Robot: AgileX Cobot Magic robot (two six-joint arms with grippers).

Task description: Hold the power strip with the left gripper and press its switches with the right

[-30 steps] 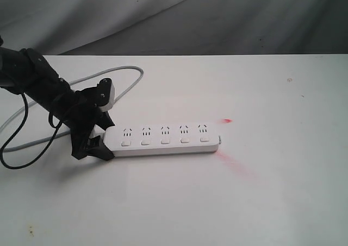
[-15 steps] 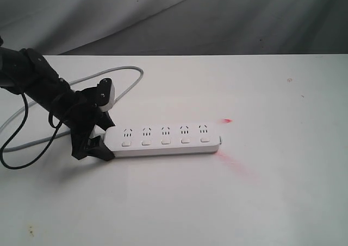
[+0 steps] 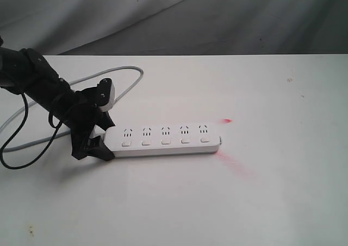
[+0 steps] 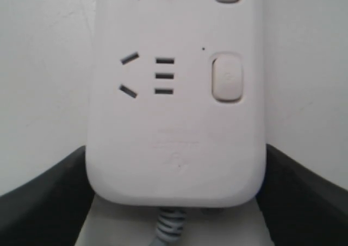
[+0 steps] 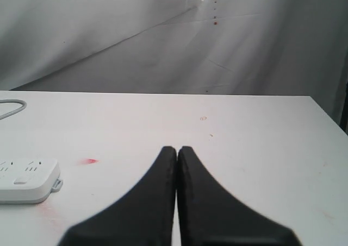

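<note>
Exterior view first: the power strip (image 3: 163, 140) lies flat on the white table (image 3: 272, 202). The left gripper (image 3: 102, 137) sits at the strip's cord end, one jaw on each long side, clamped on the casing. The grey cord (image 3: 125, 72) loops off behind that same end. The five switches (image 3: 165, 142) run along the strip's near edge, all uncovered. A small red mark (image 3: 227, 120) sits just beyond the strip's free end. No second arm shows here at all.

Over to the left wrist: both black jaws hug the strip's rounded cord end and touch its sides, with the cord leaving between them. That looks like a sound hold.

Now the right wrist: the right gripper (image 5: 177, 151) has its jaws pressed together on nothing, a single blunt tip. It hangs well off the strip's free end, which only just peeks in at the edge of the view.

So, as I read it, the holding is done and the pressing has not begun. To do it well, the right gripper should travel over the strip and use the closed tip as a finger. It should come straight down on the middle of one switch at a time. Any sideways push could swing the free end about the clamp, so the left grip should hold firm.
</note>
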